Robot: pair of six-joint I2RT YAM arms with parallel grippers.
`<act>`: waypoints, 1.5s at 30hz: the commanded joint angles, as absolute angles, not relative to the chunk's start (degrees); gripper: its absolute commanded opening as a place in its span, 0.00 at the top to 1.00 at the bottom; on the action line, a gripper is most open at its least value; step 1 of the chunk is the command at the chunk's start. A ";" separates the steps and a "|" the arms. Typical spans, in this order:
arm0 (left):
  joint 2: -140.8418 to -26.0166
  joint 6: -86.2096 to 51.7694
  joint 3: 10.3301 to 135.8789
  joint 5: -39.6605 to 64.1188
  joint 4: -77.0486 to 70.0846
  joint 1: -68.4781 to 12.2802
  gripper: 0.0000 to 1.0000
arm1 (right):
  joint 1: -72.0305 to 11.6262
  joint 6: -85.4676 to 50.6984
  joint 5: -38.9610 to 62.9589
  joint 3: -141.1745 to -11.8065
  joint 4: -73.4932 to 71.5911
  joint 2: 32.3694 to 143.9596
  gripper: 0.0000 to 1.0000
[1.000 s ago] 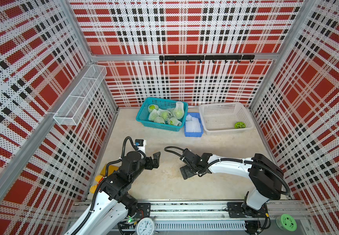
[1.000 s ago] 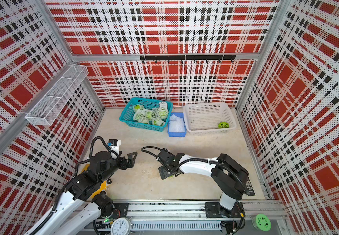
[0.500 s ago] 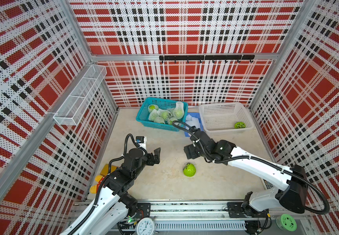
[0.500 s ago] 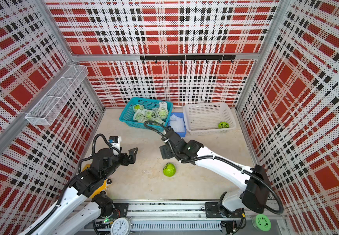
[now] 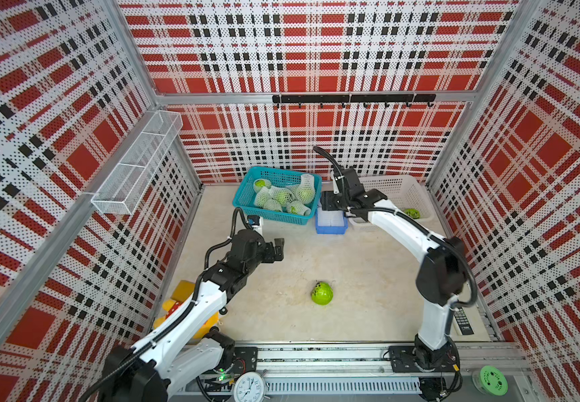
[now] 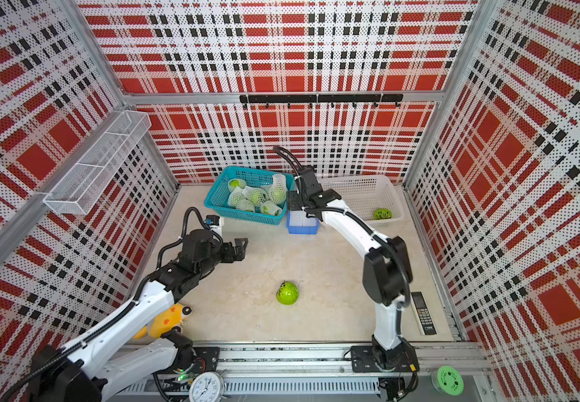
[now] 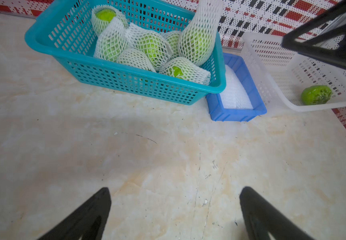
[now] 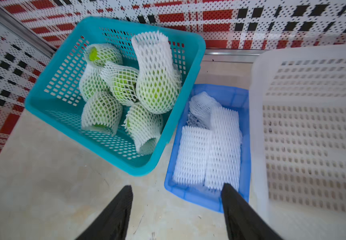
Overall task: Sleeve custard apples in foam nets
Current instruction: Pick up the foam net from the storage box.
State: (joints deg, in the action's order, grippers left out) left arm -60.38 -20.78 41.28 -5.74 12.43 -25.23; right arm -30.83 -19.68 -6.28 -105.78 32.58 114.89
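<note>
Down by the front rail, nearest to me, a round clock [image 5: 248,386] shows its face, and a yellow toy [image 6: 168,318] sits half under the left arm at the table's near left corner. Just past that, out on the pale table [image 7: 168,145], one custard apple [image 5: 322,293] rests alone and unsleeved, touched by nothing and well apart from both arms. Farther in and to its left, the left gripper [image 7: 175,189] hangs above the tabletop, its two black fingers [image 7: 99,203] spread wide with nothing between them, pointing toward the back. Along the back wall three containers stand in a row. On the left, the teal basket [image 7: 126,83] holds the sleeved custard apples [image 8: 157,83], several of them wrapped in white mesh and piled against one another, one standing upright. Just beside it, the small blue tray [image 8: 188,196] holds the spare foam nets [image 8: 207,149], lying flat. The right gripper [image 8: 177,186] hovers over the tray's near edge, fingers apart and gripping nothing. One fingertip [image 8: 230,195] lies over the nearest net, though I cannot tell whether it touches. Next along, the white basket [image 8: 313,124] holds a second custard apple [image 7: 316,95], bare, in its near right corner.
</note>
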 commanded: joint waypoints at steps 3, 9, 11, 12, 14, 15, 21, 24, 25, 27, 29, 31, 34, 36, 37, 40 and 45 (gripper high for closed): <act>-65.20 -22.15 44.61 -4.61 7.75 -24.56 0.01 | -29.53 -16.62 -8.55 -119.88 36.68 127.38 0.41; -68.65 -22.32 45.87 -4.29 6.95 -24.16 0.00 | -29.11 -16.60 -10.21 -122.36 36.73 133.04 0.46; -69.32 -22.19 45.99 -4.07 6.79 -24.02 0.01 | -29.05 -16.91 -11.72 -120.79 36.09 133.16 0.47; -69.51 -22.15 46.05 -4.14 6.72 -23.94 0.01 | -29.09 -17.28 -12.20 -119.59 35.54 132.86 0.47; -69.84 -22.06 45.94 -4.21 6.51 -23.86 0.00 | -29.05 -17.63 -12.16 -116.52 33.47 131.95 0.48; -69.91 -22.06 45.84 -4.29 6.50 -23.86 0.01 | -28.99 -17.93 -12.12 -115.75 33.15 131.92 0.48; -69.69 -22.37 45.31 -4.34 6.15 -23.77 0.01 | -29.00 -18.77 -10.93 -116.38 34.17 134.75 0.42; -69.29 -22.58 45.21 -4.27 6.39 -23.74 0.01 | -29.00 -19.13 -10.81 -116.64 33.55 135.68 0.37; -69.17 -22.59 45.26 -4.31 6.63 -23.77 0.00 | -28.99 -19.23 -10.86 -116.69 33.28 135.87 0.36; -68.84 -22.59 45.35 -4.46 7.13 -23.68 0.00 | -29.00 -19.38 -8.83 -117.04 32.71 136.27 0.36; -68.71 -22.59 45.44 -4.57 7.61 -23.57 0.01 | -28.96 -19.60 -8.08 -117.85 32.78 136.96 0.36; -68.51 -22.59 45.53 -4.55 7.92 -23.43 0.00 | -29.00 -19.63 -7.65 -118.99 33.31 137.78 0.36; -68.34 -22.50 45.43 -4.61 8.16 -23.34 0.00 | -29.00 -19.60 -7.56 -119.33 33.19 138.25 0.41; -68.37 -22.50 45.37 -4.52 8.13 -23.25 0.01 | -29.00 -19.66 -7.74 -119.02 32.88 138.08 0.45; -68.42 -22.51 45.35 -4.38 8.16 -23.29 0.01 | -29.00 -19.69 -7.73 -118.80 32.73 137.86 0.46; -68.60 -22.59 45.44 -4.04 8.17 -23.22 0.00 | -29.00 -19.69 -8.15 -117.08 31.63 136.41 0.54; -68.91 -22.76 45.44 -3.28 8.14 -23.33 0.00 | -29.00 -19.69 -8.85 -113.61 29.99 132.64 0.66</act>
